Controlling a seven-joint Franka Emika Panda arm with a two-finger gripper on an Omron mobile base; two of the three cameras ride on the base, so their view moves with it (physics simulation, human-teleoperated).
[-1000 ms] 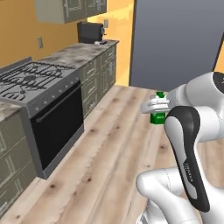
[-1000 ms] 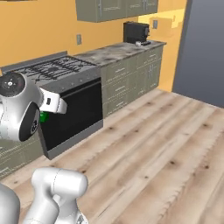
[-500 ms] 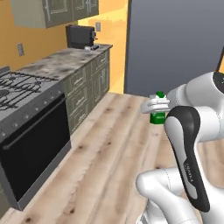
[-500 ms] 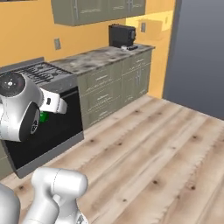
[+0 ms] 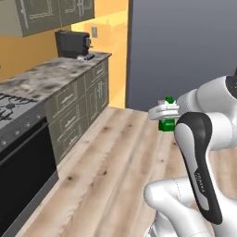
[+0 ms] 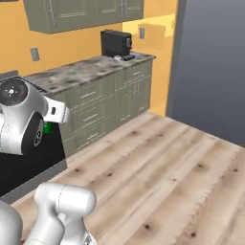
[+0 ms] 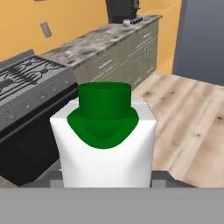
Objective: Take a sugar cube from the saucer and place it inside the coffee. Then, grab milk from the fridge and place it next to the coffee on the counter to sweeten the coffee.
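Observation:
My gripper is shut on the milk, a small white container with a green cap, held upright in the air over the wooden floor. Seen from the hand, the milk stands close up between the jaws of the gripper. A green sliver of the milk peeks out behind my arm. Far ahead, the coffee stands on the counter beside a black machine. A small flat thing next to it may be the saucer. The grey fridge rises on the right.
A black coffee machine stands at the counter's far end. A stove with a dark oven front lies to the left. Olive-grey cabinets line the counter. Wooden floor stretches between counter and fridge.
The whole picture has shifted: the base has driven along the counter, so the stove has slid back left and the coffee machine is nearer. The arm still holds the milk the same way.

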